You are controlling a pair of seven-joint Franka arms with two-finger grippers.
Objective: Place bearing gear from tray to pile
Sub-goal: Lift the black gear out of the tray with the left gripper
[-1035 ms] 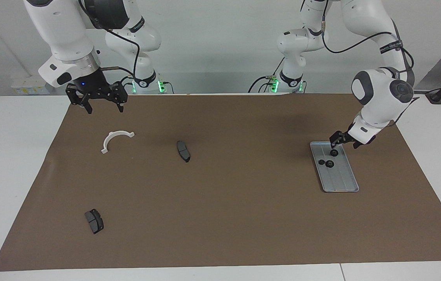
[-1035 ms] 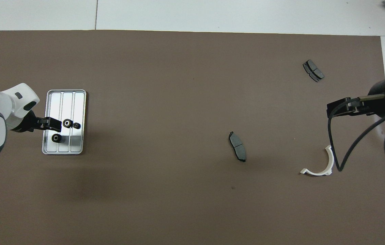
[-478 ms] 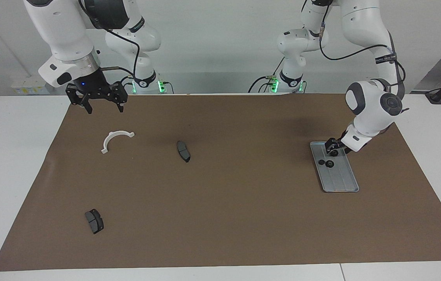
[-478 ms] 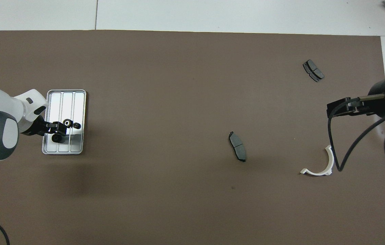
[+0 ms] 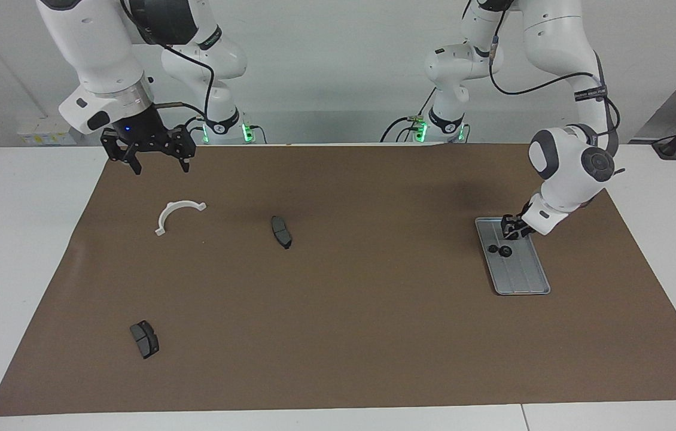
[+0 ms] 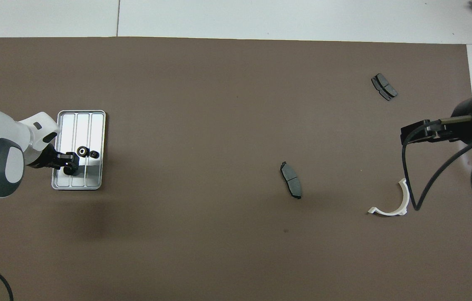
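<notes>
The table (image 5: 27,239) carries a brown mat (image 5: 374,311), and the tray (image 5: 523,275) on that mat serves as landmark; it lies at the left arm's end.

The left arm (image 5: 571,161) bends down from its base, elbow high, wrist tilted toward the tray's end nearer the robots. The left tool (image 5: 511,229) is down inside that end, its fingers set around a dark gear (image 6: 70,169); they look closed in on it, but whether they grip it I cannot tell.

The right arm (image 5: 99,66) waits, well away from the tray at the right arm's end. Its wrist points down and the right tool (image 5: 148,157) hangs in the air over the mat's edge with its fingers spread and nothing in them.

The pile lies scattered, well apart from the tray toward the right arm's end: a white bracket (image 5: 176,214) under the right tool, one grey pad (image 5: 281,231) between bracket and tray, a second pad (image 5: 144,339) farther from the robots than the bracket.

Two more gears (image 6: 82,151) (image 6: 93,154) sit in the tray, just beside the left tool and farther from the robots than it.
</notes>
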